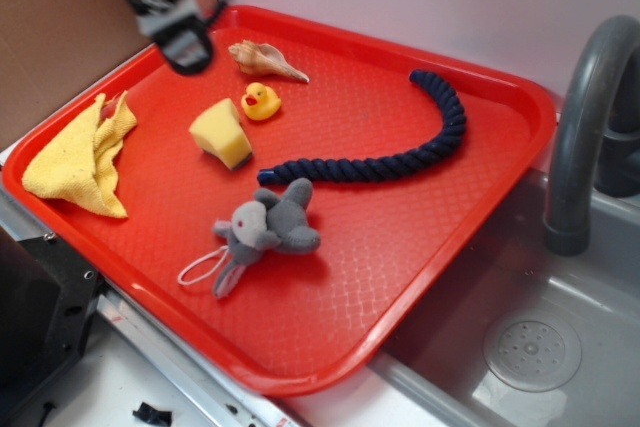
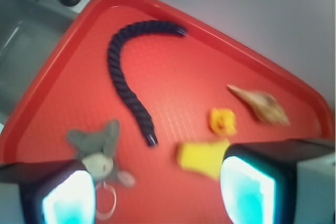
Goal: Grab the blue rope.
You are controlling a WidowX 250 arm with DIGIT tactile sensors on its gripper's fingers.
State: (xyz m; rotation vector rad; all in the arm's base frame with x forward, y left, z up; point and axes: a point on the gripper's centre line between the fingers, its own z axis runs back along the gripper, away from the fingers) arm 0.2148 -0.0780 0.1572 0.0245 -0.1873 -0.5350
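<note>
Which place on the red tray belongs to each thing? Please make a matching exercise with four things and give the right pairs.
Things:
1. blue rope
2. yellow cloth
3. seashell
4. grey plush toy

Places (exterior view):
A. just behind the rubber duck
B. left edge of the tray
C. in front of the rope's near end
D. curving toward the tray's right side

Pairs: 1-D, 2-B, 3-A, 4-C

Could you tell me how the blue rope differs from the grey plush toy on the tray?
The blue rope is dark navy twisted cord; the grey plush toy is soft grey fabric with a red eye. The rope is long, thin and hooked; the toy is short and lumpy. Both lie untouched on the red tray, close together, away from the gripper.
</note>
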